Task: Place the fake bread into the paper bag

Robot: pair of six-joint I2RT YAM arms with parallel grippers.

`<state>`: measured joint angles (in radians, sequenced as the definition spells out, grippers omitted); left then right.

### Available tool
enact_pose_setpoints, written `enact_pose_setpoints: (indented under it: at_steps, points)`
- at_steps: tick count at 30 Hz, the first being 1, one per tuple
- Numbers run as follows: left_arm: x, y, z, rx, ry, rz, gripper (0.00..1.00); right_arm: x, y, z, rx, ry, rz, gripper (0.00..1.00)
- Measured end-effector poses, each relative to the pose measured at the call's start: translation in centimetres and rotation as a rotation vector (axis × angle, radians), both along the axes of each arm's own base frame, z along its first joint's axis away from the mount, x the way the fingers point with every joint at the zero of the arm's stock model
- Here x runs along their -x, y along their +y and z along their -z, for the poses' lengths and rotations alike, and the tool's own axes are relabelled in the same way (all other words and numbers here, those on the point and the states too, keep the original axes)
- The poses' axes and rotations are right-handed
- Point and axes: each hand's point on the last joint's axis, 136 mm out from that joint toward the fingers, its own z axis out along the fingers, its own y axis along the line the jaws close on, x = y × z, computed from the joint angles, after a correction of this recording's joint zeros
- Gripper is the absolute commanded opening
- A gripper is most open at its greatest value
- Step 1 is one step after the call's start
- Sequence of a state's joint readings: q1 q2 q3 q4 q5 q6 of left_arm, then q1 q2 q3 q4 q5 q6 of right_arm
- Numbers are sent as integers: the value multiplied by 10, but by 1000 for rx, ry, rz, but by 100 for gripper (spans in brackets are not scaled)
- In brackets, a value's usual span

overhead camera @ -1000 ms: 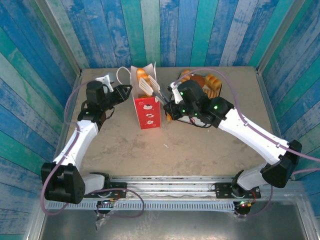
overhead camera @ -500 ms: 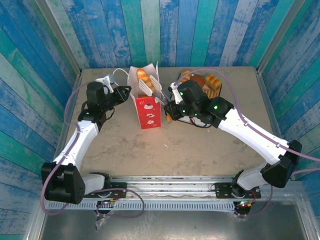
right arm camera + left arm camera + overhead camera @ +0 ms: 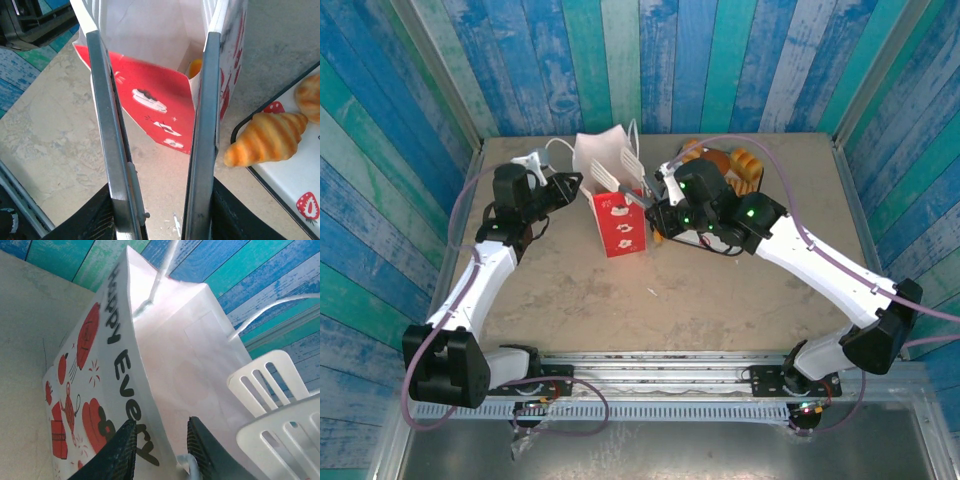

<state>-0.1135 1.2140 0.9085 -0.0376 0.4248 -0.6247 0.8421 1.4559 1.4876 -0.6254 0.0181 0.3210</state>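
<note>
Left gripper (image 3: 161,424) part open around paper bag (image 3: 620,225) wall | right gripper (image 3: 152,40) parted over mouth | straight lift advised, walls avoided.

One paper bag (image 3: 620,225), one tray (image 3: 295,175), and at least three fake bread pieces (image 3: 265,137).

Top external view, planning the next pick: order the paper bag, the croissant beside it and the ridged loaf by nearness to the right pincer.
From the right pincer:
1. paper bag, right at its tips.
2. croissant, just right of the bag's base.
3. ridged loaf, far right rear.
</note>
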Motion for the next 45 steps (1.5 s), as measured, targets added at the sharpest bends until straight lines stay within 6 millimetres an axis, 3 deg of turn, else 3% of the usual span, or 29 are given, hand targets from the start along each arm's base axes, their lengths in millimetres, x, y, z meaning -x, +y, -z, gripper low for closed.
enact_pose_setpoints:
  at_steps: [5,8,15,19,22,25,28,31,33,39,45]
  points:
    - [0,0,0,5,4,-1,40,-2,5,-12,-38,-11,-14,43]
    - [0,-1,0,13,6,2,47,-3,10,-29,-93,-25,-35,43]
    - [0,-2,-6,18,-2,9,63,-4,15,-99,-278,-114,-79,43]
    - [-3,-1,-18,3,-38,2,74,3,-4,-135,-353,-177,-71,43]
    - [-3,3,-24,-17,-63,-12,79,5,-32,-159,-394,-229,-24,43]
    - [1,8,-32,-44,-91,-37,87,3,-67,-167,-410,-260,57,42]
    - [7,17,-46,-74,-141,-77,93,-5,-100,-152,-390,-234,164,42]
    - [19,28,-64,-99,-204,-133,98,-16,-122,-113,-344,-146,267,41]
    - [29,37,-73,-113,-246,-175,100,-21,-130,-76,-301,-54,324,41]
    - [50,59,-77,-161,-307,-288,97,-21,-133,17,-185,198,410,39]
    - [64,75,-67,-212,-323,-363,97,-15,-130,66,-145,359,444,39]
